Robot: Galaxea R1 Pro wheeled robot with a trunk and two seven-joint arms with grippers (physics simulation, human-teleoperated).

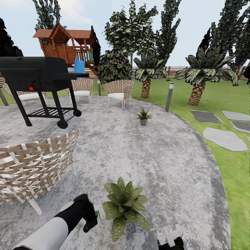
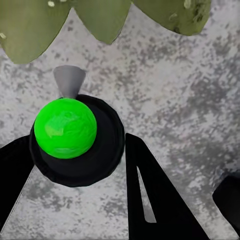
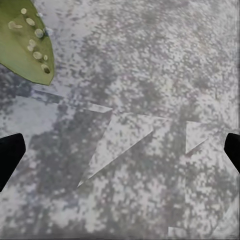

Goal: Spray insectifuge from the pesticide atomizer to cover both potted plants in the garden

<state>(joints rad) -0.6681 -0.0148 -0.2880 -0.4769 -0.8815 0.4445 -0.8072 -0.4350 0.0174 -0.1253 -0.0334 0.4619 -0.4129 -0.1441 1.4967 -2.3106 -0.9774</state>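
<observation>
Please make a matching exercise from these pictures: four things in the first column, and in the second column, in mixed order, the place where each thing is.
Things:
1. pesticide atomizer
2. near potted plant
3. far potted plant
4. black grill

Places:
A. on the patio's far part, before a grey bollard lamp
B. on wheels at the patio's left, behind the wicker chair
C. between the fingers of the left gripper
D. just ahead of the robot, leaves dotted with pale specks

Pairs: 1-C, 2-D, 3-A, 4-B
</observation>
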